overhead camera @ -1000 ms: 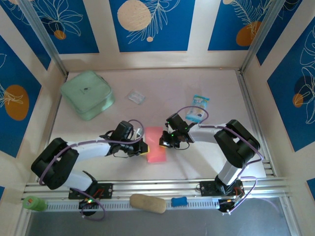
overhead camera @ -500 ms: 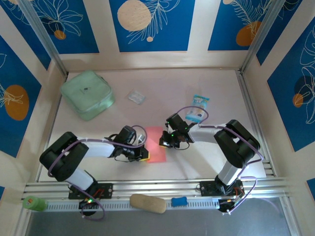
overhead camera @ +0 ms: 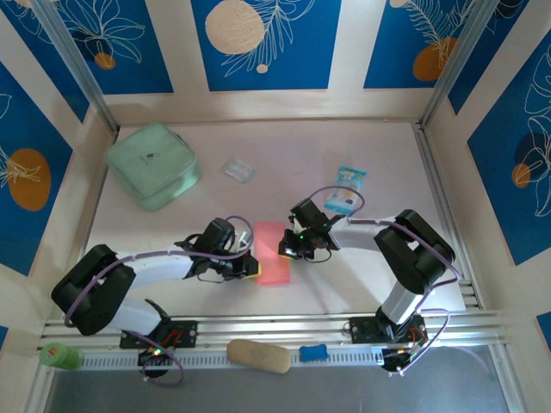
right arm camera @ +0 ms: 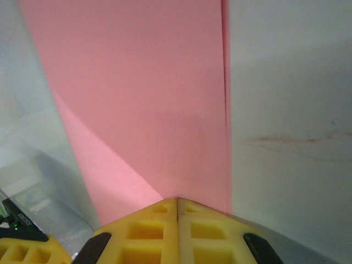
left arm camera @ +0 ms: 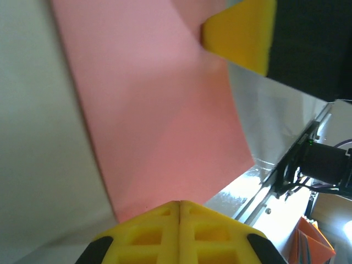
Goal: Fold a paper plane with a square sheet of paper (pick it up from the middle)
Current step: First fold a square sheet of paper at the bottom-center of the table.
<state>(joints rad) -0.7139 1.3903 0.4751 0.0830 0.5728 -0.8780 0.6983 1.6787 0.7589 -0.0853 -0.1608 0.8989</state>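
Pressing their yellow fingers together, the left gripper (overhead camera: 251,266) and the right gripper (overhead camera: 284,250) sit at opposite edges of a salmon-pink sheet of paper (overhead camera: 272,252) near the middle of the table (overhead camera: 362,146), seen from the top camera. The left gripper sits at the paper's left edge, towards its near corner; the right gripper sits at the right edge, a little farther back.

From the left wrist camera, the left gripper (left arm camera: 180,203) is shut tight, its two fingers joined along one seam, its tip at the edge of the paper (left arm camera: 154,104). Whether any paper is caught between the fingers cannot be told. A yellow finger (left arm camera: 242,36) of the other arm touches down at the paper's opposite side.

From the right wrist camera, the right gripper (right arm camera: 177,199) is likewise closed, its tip resting on the paper (right arm camera: 148,93), which shows a slanting shadow edge and a doubled layer along one long edge.

The sheet lies flat as a narrow rectangle, long side running away from the arm bases.

Well apart at the far left stands a mint-green pouch (overhead camera: 153,165). A small clear wrapper (overhead camera: 238,169) lies behind the paper, and a blue-and-white snack packet (overhead camera: 346,191) lies behind the right arm. Along the near rail rest a tan oblong object (overhead camera: 258,355), a small blue object (overhead camera: 313,352) and a green object (overhead camera: 53,355).
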